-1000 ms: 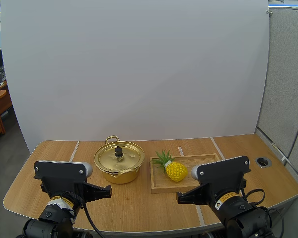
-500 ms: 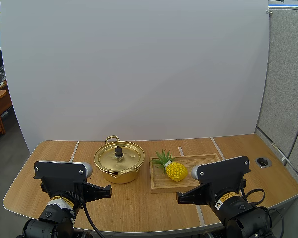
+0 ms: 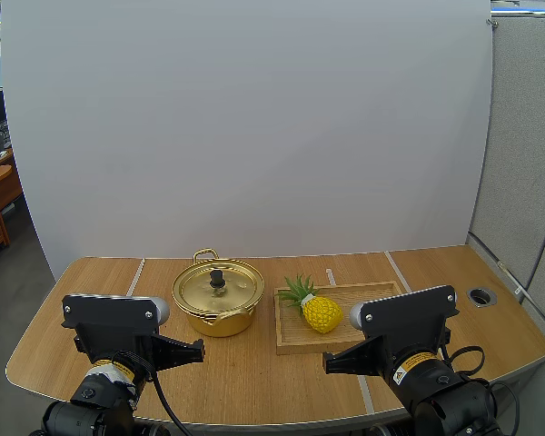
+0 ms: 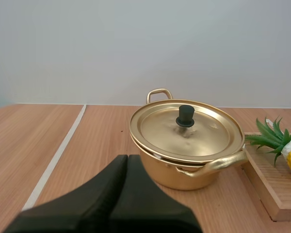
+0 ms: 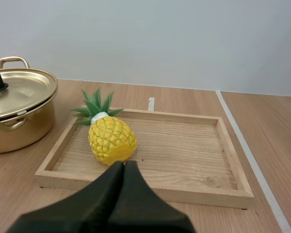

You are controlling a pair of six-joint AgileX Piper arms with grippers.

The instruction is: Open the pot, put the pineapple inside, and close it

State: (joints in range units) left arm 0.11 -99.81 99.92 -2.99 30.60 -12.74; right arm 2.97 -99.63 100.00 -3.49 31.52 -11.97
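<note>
While the lid (image 3: 232, 290) sits on the gold pot (image 3: 216, 318) | pot: on desk (image 3: 254, 372), just left of wooden tray (image 3: 372, 295) | pineapple (image 3: 322, 314): lying in tray, leaves toward pot | my left fingers (image 4: 127, 162): pressed together, empty, pointed at pot | my right fingers (image 5: 123, 167): pressed together, empty, at tray's front rim, pointed at pineapple

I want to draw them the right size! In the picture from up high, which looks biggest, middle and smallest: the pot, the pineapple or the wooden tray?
1. Wooden tray: the widest, though part of it is hidden by the right arm.
2. Pot: nearly as big, so these two are close.
3. Pineapple: clearly smallest.
</note>
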